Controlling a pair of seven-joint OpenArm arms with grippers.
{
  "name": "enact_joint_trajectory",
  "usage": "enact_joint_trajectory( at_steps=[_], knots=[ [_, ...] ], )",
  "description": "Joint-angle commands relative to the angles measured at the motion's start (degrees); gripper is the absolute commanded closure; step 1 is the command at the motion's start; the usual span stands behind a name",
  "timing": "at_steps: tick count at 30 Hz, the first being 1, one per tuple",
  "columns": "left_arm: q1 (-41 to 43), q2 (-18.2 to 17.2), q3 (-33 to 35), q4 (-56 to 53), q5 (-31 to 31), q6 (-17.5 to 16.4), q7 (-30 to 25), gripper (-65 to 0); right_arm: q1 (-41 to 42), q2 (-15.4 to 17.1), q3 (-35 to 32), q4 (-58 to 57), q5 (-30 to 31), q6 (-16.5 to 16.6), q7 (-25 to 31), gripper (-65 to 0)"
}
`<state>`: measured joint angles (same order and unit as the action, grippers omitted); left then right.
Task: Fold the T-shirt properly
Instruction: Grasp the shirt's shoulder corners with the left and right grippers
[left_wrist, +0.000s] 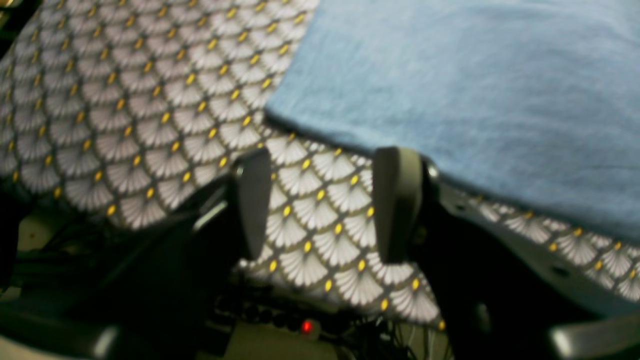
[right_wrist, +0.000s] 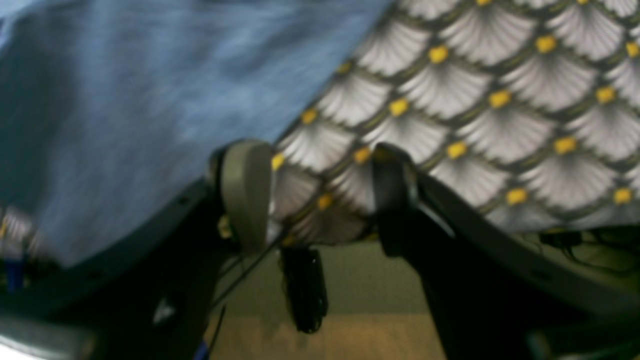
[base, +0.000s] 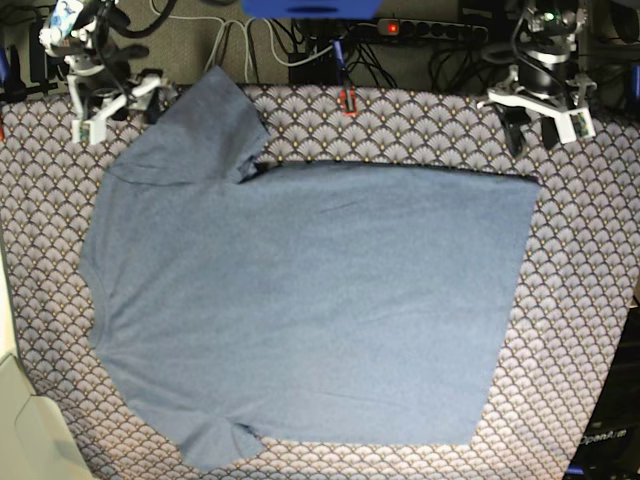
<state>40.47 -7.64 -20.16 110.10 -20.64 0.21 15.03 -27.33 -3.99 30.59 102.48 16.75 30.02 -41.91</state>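
T-shirt (base: 310, 300) flat (plain side up) on tablecloth (base: 590, 300), both grippers' jaws apart, empty

Fan-patterned tablecloth (base: 590, 300) with yellow dots, power strip (base: 420, 30) with red light, tangled cables (base: 290, 50) behind

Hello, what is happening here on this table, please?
A two-armed robot is set up to fold a blue-grey T-shirt, which lies spread flat, plain side up, on a fan-patterned tablecloth. The left gripper and right gripper hover open at the far edge, holding nothing. No fold is made yet.
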Motion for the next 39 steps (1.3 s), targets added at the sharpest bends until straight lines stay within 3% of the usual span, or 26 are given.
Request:
enact_joint_trajectory(
  at_steps=[1, 15, 22, 27, 39],
  knots=[
    [0.4, -0.3, -0.3, 0.4, -0.1, 0.0, -1.4, -32.4, -0.2, -0.5, 0.0, 0.6, 0.2, 1.5, -0.2, -33.2],
    [-1.2, -0.4, -1.5, -0.3, 0.3, 0.0, -1.4, -32.4, -1.8, -1.7, -6.0, -2.7, 0.1, 2.1, -0.3, -32.1],
    [-2.9, -0.5, -2.7, -4.6, -0.1, -0.1, -1.4, -32.4, -1.5, -1.4, -6.9, -3.2, 0.1, 2.1, -0.3, -17.9],
    [-4.6, -0.5, -2.7, -6.0, -0.1, -0.1, -1.4, -32.4, -0.5, -0.3, -6.9, -6.1, 0.1, 2.1, -0.3, 0.0],
    [-9.6, -0.3, -2.7, -8.1, -0.1, -0.1, -1.4, -32.4, 1.2, 2.3, -6.9, -9.7, -0.1, 2.0, -0.2, 0.0]
  ],
)
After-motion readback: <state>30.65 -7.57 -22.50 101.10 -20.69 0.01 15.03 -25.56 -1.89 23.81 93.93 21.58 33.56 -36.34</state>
